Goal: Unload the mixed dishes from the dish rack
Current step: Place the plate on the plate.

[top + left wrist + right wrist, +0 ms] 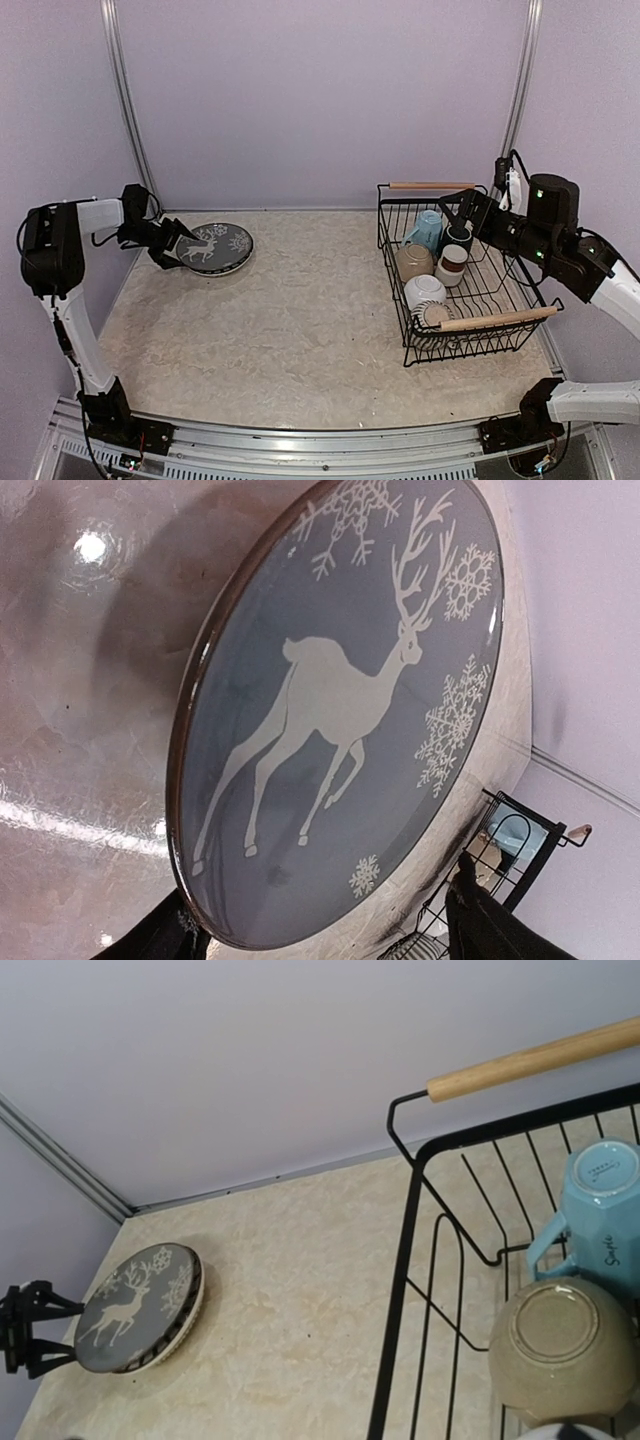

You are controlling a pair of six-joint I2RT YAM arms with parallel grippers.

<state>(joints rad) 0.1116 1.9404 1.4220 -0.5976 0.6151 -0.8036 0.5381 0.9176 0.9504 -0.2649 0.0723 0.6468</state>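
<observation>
Separation is seen between the fingers of the left tool (168, 243), which stand wide apart at the nearest rim of the dark deer-pattern plate (213, 247). Contact with that rim cannot be told. The plate lies flat on the worktop (300, 330) just ahead of that tool and well apart from the dish rack (470, 345). It is therefore judged unloaded, and set aside there to leave room for the other dishes.

The right tool (463, 208) is held over the rack's far end, and its fingers stand open. Closest beneath it appears a dark mug (459, 237), with a light blue mug (428, 230) beside. An approach from above is judged likely, since the wire walls bar the sides.
</observation>
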